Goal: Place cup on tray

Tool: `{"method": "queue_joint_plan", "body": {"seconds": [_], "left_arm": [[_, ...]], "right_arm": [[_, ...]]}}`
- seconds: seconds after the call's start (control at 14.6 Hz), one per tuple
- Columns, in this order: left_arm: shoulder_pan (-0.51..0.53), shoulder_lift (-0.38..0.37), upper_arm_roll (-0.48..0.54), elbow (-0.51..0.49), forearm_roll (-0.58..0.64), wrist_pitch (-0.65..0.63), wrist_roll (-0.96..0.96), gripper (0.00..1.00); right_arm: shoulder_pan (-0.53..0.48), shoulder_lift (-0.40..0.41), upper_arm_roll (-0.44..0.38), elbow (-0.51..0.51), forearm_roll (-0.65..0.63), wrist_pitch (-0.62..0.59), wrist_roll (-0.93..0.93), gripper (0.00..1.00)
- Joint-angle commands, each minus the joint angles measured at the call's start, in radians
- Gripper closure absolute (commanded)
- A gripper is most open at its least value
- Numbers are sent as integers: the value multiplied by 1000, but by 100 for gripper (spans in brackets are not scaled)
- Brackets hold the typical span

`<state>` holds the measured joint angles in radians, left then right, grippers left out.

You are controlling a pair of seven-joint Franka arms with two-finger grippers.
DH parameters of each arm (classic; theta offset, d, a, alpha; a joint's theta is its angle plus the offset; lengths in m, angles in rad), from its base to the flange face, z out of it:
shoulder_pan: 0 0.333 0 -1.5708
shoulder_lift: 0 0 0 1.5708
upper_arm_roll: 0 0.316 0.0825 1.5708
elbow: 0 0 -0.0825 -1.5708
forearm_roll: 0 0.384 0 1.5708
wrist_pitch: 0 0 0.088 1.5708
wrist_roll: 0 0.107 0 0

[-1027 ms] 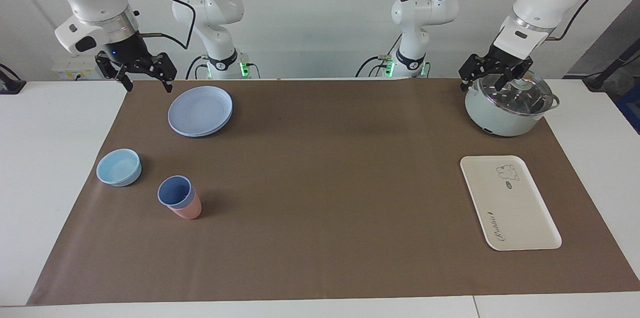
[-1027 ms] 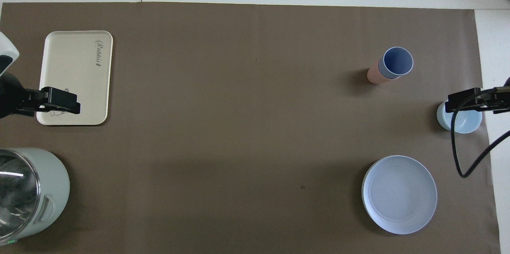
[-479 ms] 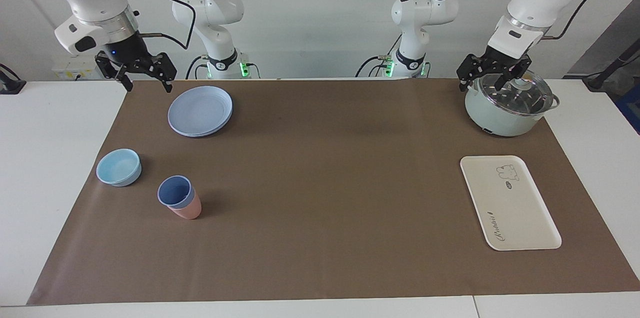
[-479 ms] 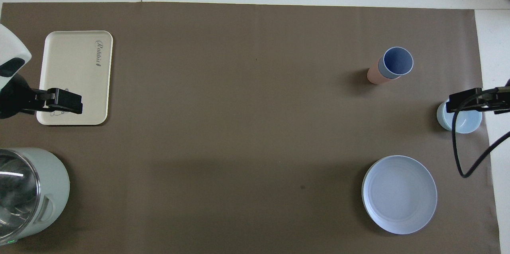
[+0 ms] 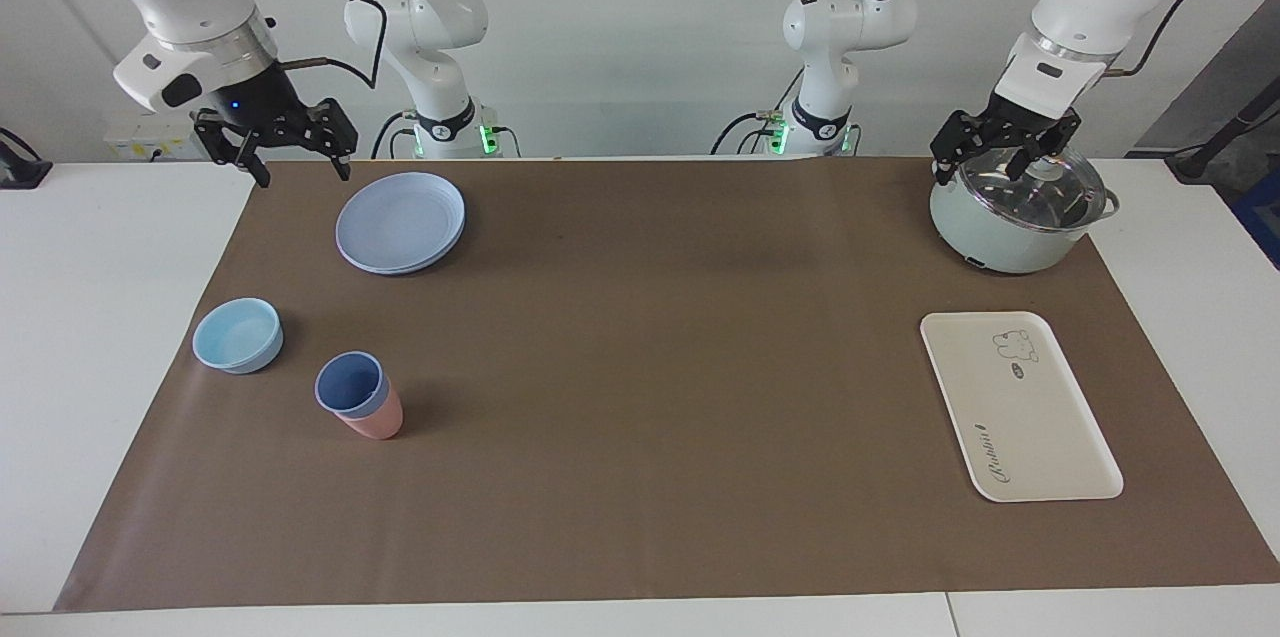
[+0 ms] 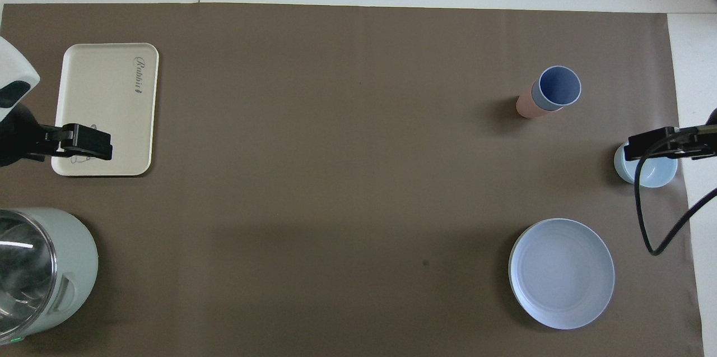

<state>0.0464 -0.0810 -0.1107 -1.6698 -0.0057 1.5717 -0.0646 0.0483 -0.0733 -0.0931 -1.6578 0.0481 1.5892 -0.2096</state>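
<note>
The periwinkle-blue cup [image 5: 349,384] stands nested inside a salmon-pink tumbler [image 5: 376,423] on the brown mat, toward the right arm's end; it also shows in the overhead view [image 6: 556,88]. The cream tray [image 5: 1020,407] lies flat at the left arm's end, with nothing on it, and shows in the overhead view [image 6: 103,107]. My right gripper [image 5: 300,165] is open and empty, raised over the right arm's end of the mat. My left gripper [image 5: 990,165] is open and empty, raised over the left arm's end of the mat.
A pale green pot with a glass lid [image 5: 1020,217] stands nearer to the robots than the tray. A round blue plate [image 5: 400,222] and a light-blue bowl [image 5: 238,335] lie at the right arm's end.
Both grippers have shifted only slightly in the air. The cup, the tray and the other things have not moved.
</note>
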Motion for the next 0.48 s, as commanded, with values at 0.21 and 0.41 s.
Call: {"method": "queue_joint_plan", "body": {"seconds": [0.21, 0.41], "left_arm": [[9, -17, -6, -13, 13, -5, -4, 0], [9, -17, -6, -13, 15, -5, -4, 0]], "right_arm": [[-151, 53, -2, -92, 230, 251, -633, 0], [-208, 151, -2, -97, 381, 356, -963, 0]]}}
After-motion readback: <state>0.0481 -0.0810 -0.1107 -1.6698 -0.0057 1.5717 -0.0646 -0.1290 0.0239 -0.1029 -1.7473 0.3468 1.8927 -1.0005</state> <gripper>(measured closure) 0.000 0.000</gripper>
